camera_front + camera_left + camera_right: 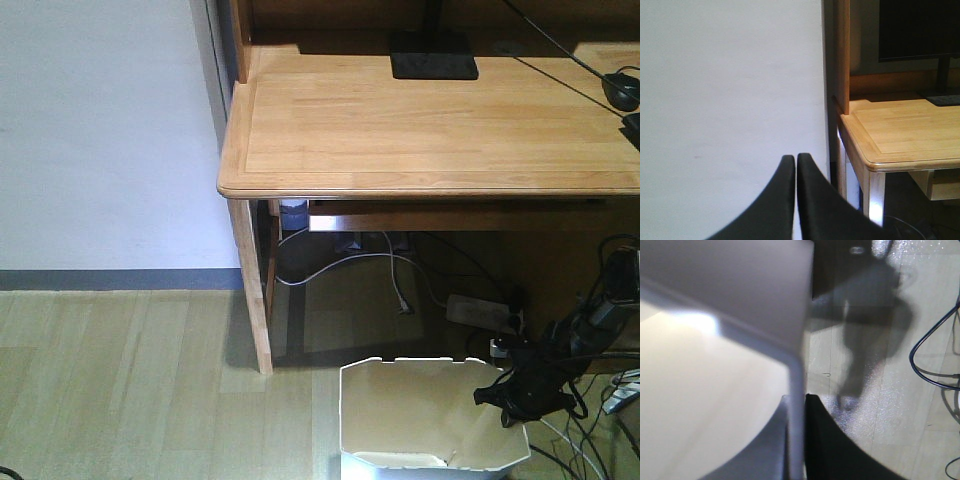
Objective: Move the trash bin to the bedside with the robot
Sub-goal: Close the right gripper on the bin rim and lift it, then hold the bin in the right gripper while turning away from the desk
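Plainly, the job had barely got under way. From the front view, the trash bin [400, 415] stood on the wooden floor [120, 380] just in front of the desk, below the edge of its tabletop [420, 130], with the right hand [505, 395] down at the bin's right rim. No bedside showed in any view, so by my judgement the whole carry was yet to be done. The bin's inside looked bare, with only pale walls and bottom showing, though its near part was cut off by the frame. A power strip [480, 310] lay under the desk behind it. From the left wrist view, the left hand [795, 159] had its fingers pressed together on nothing and pointed at a white wall [730, 90] beside the desk corner, with no bin in sight. From the right wrist view, the right hand was pinched on the bin's thin wall, one finger inside and one outside, so the grip looked made. The stretch of interior seen there held nothing.
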Tool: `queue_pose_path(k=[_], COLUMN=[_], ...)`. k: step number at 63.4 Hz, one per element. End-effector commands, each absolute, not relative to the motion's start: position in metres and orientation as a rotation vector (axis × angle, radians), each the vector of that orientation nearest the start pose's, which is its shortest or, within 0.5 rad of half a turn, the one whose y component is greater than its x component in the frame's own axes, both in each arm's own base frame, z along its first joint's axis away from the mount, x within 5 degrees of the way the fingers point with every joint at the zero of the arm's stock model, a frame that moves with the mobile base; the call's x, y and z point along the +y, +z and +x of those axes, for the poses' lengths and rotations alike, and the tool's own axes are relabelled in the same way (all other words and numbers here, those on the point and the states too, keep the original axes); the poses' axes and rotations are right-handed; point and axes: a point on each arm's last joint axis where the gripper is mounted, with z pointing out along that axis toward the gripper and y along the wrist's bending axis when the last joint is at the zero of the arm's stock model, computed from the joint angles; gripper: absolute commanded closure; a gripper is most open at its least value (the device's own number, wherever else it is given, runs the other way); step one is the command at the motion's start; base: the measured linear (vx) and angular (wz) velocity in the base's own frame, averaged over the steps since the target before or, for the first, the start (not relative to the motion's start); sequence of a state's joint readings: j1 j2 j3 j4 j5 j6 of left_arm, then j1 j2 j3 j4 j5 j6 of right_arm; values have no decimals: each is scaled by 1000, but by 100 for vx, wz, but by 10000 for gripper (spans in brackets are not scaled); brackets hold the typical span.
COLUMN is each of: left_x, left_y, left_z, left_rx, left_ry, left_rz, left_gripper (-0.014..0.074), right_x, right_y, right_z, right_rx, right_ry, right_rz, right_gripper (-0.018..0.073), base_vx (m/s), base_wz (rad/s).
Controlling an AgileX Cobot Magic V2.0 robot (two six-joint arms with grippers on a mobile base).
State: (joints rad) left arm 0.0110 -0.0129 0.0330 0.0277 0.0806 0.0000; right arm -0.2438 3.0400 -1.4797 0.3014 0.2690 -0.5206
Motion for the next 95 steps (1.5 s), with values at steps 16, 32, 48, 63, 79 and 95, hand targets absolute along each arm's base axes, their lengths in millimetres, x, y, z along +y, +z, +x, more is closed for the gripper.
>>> queue_pose_path(k=[16,32,48,63,79,95], left_x=[0,0,0,0,0,0], left_y=[199,199,199,199,199,199], left_z=[56,56,56,56,56,56], left_rx=[1507,1507,1507,1507,1507,1507], left_ry=[7,7,7,7,7,7], left_rz=[0,0,0,0,0,0], left_gripper=[603,603,603,603,603,603], right_x=[-63,-55,-40,-28,-19,-15], right_y=[-165,-111,-47,9,49,59], right_z=[344,331,321,314,308,305], right_rx=[3142,3002,2837,2718,2637,2614], right_ry=[435,458,671,786,901,970], right_rz=[16,-44,-120,-238,-342,-385], right_gripper=[564,564,564,564,564,564], base_vx=[0,0,0,0,0,0], base_wz=[0,0,0,0,0,0])
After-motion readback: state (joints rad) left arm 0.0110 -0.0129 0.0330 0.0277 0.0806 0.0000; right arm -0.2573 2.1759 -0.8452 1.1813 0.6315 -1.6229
